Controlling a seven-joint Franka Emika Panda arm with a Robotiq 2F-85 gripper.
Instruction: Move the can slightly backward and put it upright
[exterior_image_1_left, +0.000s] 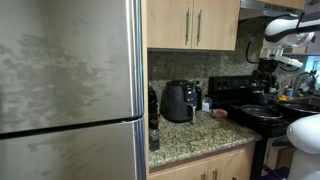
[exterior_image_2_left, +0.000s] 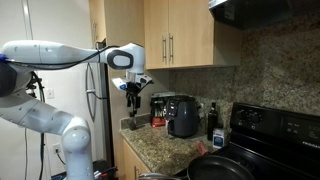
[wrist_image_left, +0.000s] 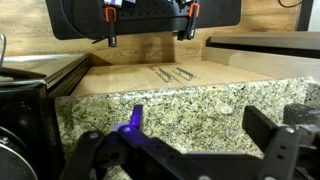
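Plainly, the can (exterior_image_1_left: 220, 116) has not been dealt with. It lies low on the granite counter (exterior_image_1_left: 186, 136), between the black air fryer (exterior_image_1_left: 178, 101) and the stove (exterior_image_1_left: 243, 100). It seems to be on its side, though it is too small for you to be sure. By the look of it, both the shift backward and the standing up are left to do. Your gripper (exterior_image_2_left: 132, 98) hangs above the counter, apart from the can, and the wrist view shows its jaws spread wide with nothing between them.
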